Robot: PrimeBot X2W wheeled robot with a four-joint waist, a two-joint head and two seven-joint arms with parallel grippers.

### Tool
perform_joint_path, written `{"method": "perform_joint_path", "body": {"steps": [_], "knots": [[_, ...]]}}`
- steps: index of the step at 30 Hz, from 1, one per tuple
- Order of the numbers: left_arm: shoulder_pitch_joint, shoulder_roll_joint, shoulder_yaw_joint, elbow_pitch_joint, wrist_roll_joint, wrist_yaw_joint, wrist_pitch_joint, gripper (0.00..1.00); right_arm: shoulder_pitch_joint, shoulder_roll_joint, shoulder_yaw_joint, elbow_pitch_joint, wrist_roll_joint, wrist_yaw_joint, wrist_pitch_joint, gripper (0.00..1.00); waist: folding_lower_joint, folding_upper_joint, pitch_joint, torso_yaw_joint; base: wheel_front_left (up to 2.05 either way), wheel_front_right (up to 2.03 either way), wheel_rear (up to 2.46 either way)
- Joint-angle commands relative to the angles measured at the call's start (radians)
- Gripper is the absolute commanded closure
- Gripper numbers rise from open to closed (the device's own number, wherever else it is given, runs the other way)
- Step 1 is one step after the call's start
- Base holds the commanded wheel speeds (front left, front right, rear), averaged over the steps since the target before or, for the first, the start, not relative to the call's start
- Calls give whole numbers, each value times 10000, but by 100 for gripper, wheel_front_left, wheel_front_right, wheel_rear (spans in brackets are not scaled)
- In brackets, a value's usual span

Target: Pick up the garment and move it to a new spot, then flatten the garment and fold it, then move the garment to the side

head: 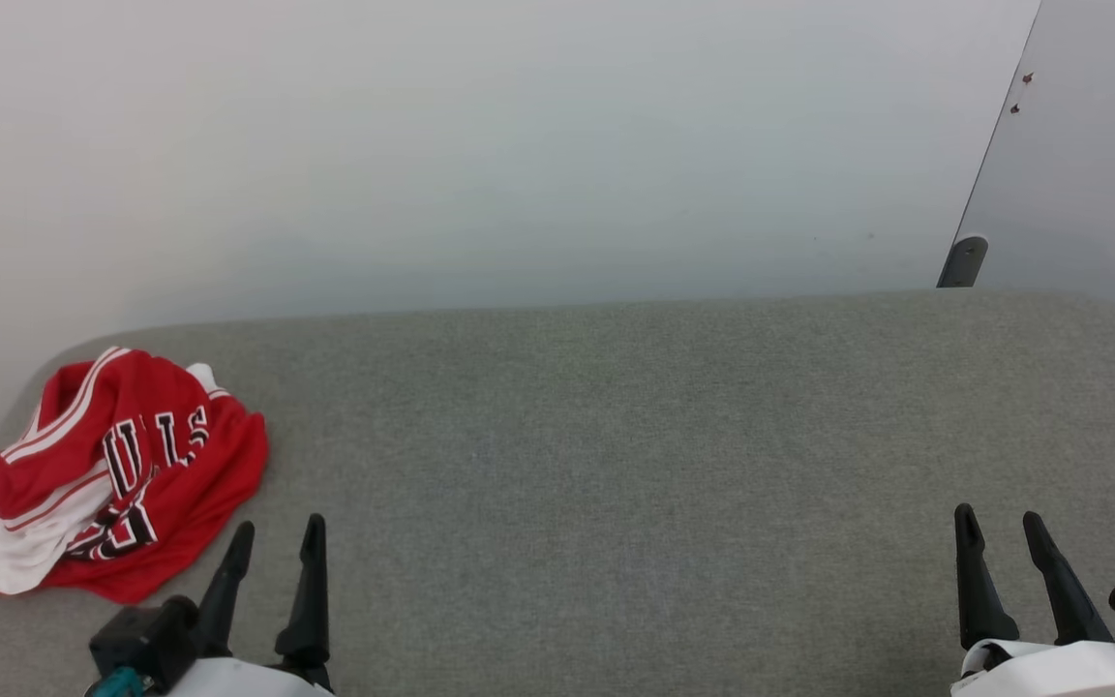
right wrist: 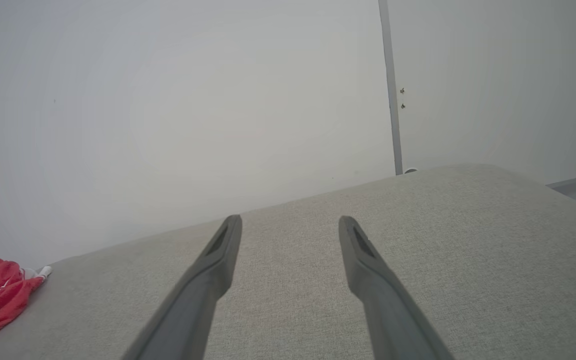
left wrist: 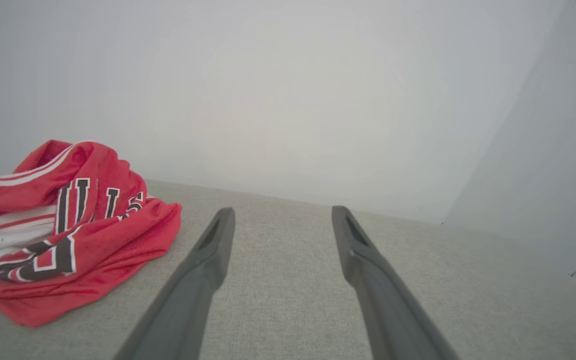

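Your garment [head: 122, 469] is a crumpled heap at the far left end of the grey padded surface [head: 616, 436], near the rounded left corner and not far from the back edge. The red body is bunched over itself, white sleeve fabric shows at the lower left, and the lettering is only partly readable, so nothing is flat yet. Left gripper [head: 281, 524] sits just beside the heap on its right, fingers spread wide, holding nothing, not touching the cloth. In the left wrist view the heap lies off to the left of the fingers, not between them, so you're not lined up for a pinch. My read: pick step not started, and the left arm is the obvious one for it since it's the near one. You'd need to swing left and come down on a raised fold, ideally the top ridge with the striped trim. Grab a single loose layer and I'd expect the rest to drag or unfurl toward the edge. The middle of the surface is bare fabric, probably your new spot, with room to spread and fold. Right gripper [head: 997, 514] is well apart at the lower right, jaws also wide and empty, over bare surface. Parked there it keeps the middle free and is on hand for flattening later. Pale wall [head: 519, 145] behind, and a grey panel [head: 1090, 145] at far right, out of the work area.
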Motion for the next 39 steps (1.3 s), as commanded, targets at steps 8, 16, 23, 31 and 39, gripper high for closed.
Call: {"method": "perform_joint_path", "body": {"steps": [8, 16, 23, 31, 39], "knots": [[56, 220, -170, -115, 704, -37, -212, 0, 77, -52, -39, -164, -780, 6, -202, 0, -1, 0, -76, -34, 0, 0, 0], [58, 326, -290, -93, 1228, -34, -372, 0, 123, -27, -37, -244, -1425, 6, -326, 0, -1, 0, -157, -69, 0, 0, 0], [86, 401, -338, -13, 1546, -35, -500, 0, 181, -8, -25, -289, -1964, 7, -459, 0, -1, 0, -269, -102, 0, 0, 0], [134, 440, -374, 107, 1797, -35, -626, 0, 231, -28, -29, -315, -2448, 7, -572, 0, -1, 0, -378, -112, 0, 0, 0], [71, 424, -401, 257, 1447, -35, -615, 0, 253, -64, -17, -334, -2427, 7, -585, 0, -1, 0, -408, -53, 0, 0, 0]]}}
